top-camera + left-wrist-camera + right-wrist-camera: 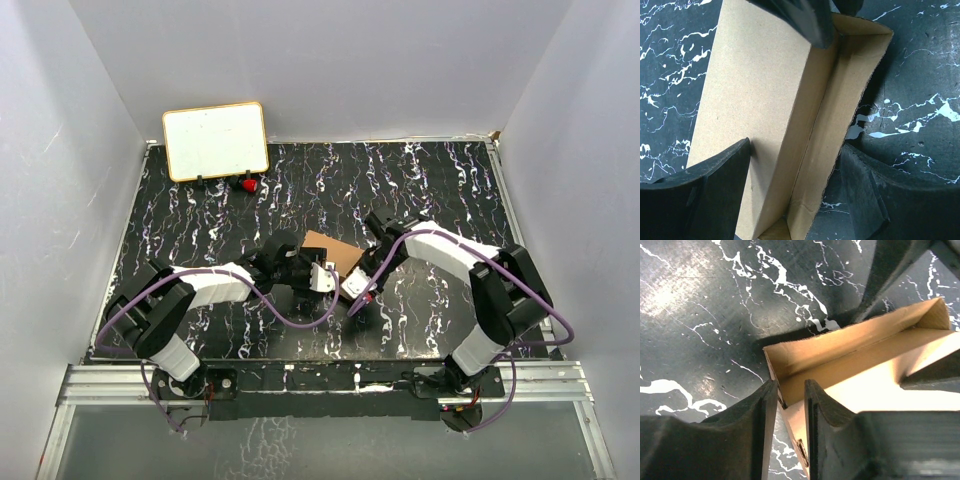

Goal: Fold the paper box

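Box (760, 100) lies lengthwise between left pincer (795, 155) and opening right pincer (790, 390).

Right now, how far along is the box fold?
Done: one long wall of the paper box stands up from its flat panel. At hand: the right gripper's fingers stand apart around an end edge, while the left gripper straddles the box, fingers apart. Left: the box is open on top, not a closed carton.
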### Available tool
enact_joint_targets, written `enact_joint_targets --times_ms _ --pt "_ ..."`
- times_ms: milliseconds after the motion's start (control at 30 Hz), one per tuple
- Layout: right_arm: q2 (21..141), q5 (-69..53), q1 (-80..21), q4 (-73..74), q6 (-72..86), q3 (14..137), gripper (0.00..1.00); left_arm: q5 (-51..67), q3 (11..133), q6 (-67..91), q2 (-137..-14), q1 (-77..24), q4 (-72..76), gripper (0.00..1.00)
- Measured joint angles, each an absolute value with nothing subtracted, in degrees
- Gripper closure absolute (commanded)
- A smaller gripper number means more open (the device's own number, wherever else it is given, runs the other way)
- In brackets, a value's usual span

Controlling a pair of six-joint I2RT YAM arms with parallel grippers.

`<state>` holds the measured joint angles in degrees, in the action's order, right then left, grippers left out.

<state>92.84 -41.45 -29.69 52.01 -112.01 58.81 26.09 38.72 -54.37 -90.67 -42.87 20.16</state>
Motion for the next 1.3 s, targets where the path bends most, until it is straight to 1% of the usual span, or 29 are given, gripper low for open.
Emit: enact_joint_targets --times_ms 133,333,400,500,533,633,733,867,967,1067,1233,1267,1300 --pt "91.05 -42.22 -29.04 51.53 -112.09 58.81 0.63 26.11 38.81 -54.17 -90.67 -42.87 20.12 0.33" --pt "88.29 -45.47 -26.02 52.51 -112.09 58.81 0.56 26.2 39.03 -53.82 -90.7 -42.87 19.77 0.33" --pt "87.24 -46.96 -23.83 52.45 -111.13 58.72 0.49 26.2 39.07 -53.76 -90.7 -42.87 19.7 0.33" --pt "84.86 -50.28 -19.4 51.18 -107.39 56.84 0.35 26.22 39.27 -53.49 -90.7 -42.87 19.46 0.32" --pt "84.34 -50.74 -18.72 50.89 -106.08 56.23 0.32 26.22 39.35 -53.36 -90.7 -42.87 19.33 0.32" --pt "80.88 -53.3 -17.39 47.37 -97.76 51.22 0.22 26.24 39.46 -52.9 -90.72 -42.87 19.22 0.32" --pt "79.44 -54.35 -17.52 44.47 -88.51 48.93 0.21 26.37 39.66 -52.31 -90.72 -42.87 18.98 0.29" --pt "79.37 -54.15 -16.16 36.95 -75.37 48.84 0.2 26.68 39.72 -51.62 -90.7 -42.87 18.76 0.23" --pt "79.37 -55.44 -13.21 33.15 -67.61 48.84 0.2 27.03 39.72 -51.22 -90.56 -42.87 18.5 0.17" --pt "79.55 -57.25 -9.45 29.17 -58.63 48.84 0.2 27.27 39.66 -50.72 -90.21 -42.89 18.06 0.14" --pt "83.5 -59.55 -5.69 21.8 -39.53 49.89 0.23 27.57 39.33 -50.24 -89.62 -42.96 17.63 0.09" --pt "85.21 -60.05 -5.17 20.62 -35.38 50.57 0.23 27.64 39.24 -50.09 -89.32 -42.98 17.37 0.05" --pt "87.0 -60.51 -4.84 19.55 -31.83 51.22 0.24 27.66 39.2 -49.87 -89.01 -43.0 17.1 0.03"
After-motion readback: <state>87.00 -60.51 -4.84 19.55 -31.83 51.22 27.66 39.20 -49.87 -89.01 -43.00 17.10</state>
